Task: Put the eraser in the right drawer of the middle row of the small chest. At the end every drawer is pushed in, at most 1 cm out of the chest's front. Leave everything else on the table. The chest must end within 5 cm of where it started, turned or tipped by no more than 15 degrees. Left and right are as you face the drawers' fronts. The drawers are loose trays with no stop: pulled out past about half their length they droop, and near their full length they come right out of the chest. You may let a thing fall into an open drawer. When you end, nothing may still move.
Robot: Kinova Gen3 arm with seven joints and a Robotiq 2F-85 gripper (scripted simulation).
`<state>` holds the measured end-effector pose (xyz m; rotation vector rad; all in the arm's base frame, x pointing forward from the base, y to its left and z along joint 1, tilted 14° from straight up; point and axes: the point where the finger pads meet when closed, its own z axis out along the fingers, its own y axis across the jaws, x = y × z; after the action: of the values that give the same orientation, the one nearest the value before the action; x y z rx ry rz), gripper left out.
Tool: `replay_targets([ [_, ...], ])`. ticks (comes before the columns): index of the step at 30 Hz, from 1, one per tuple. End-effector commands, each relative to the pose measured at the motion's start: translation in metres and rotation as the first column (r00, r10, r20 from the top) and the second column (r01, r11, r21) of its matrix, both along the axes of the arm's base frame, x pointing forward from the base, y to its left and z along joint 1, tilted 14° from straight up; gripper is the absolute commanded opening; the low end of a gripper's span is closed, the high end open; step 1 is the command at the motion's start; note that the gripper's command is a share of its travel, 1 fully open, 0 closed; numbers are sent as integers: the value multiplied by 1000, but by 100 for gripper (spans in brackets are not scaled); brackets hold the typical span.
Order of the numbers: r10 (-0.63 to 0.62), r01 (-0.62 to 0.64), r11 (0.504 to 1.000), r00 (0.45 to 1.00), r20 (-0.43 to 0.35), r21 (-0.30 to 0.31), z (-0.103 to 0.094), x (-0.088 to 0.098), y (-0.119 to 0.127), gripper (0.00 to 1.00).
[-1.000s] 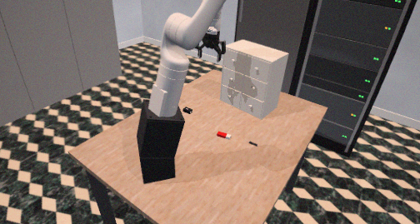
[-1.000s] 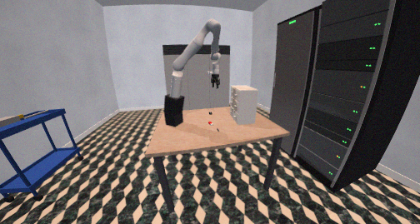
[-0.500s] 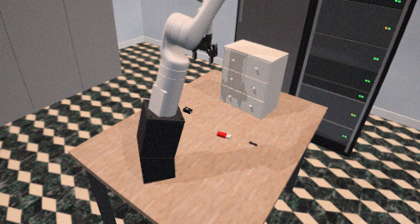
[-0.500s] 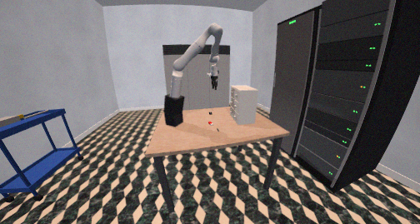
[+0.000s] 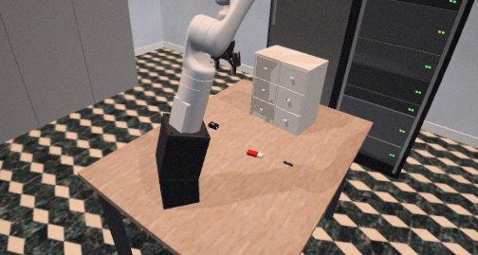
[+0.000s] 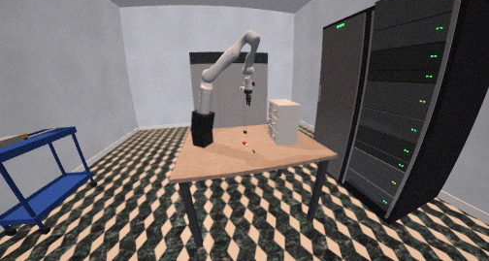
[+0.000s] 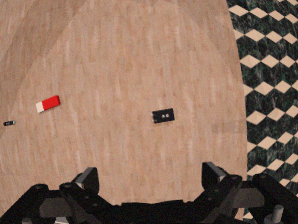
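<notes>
The red and white eraser [image 5: 254, 154] [image 6: 244, 143] [image 7: 48, 104] lies flat near the middle of the table. The small white chest [image 5: 314, 92] [image 6: 285, 122] stands at the table's far right side, and all its drawers look pushed in. The right drawer of its middle row [image 5: 290, 100] is closed. My gripper [image 5: 228, 62] [image 6: 247, 102] [image 7: 150, 177] is open and empty. It hangs high above the table's far edge, left of the chest and well away from the eraser.
A small black block [image 5: 213, 125] [image 6: 244, 131] [image 7: 162, 116] lies on the table below the gripper. A thin dark piece [image 5: 287, 163] [image 7: 8, 123] lies to the right of the eraser. The arm's black base [image 5: 182, 166] stands on the table's left. Server racks [image 5: 408, 71] stand behind the chest.
</notes>
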<state>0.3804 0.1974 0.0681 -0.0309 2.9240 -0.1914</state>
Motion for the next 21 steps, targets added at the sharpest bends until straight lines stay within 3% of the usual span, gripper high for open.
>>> replay_targets([
  [1, 1, -1, 1000, 1000, -2, 0, -4, -4, 7, 100],
  [21, -40, 40, 999, 999, 8, 5, -10, -4, 14, 100],
])
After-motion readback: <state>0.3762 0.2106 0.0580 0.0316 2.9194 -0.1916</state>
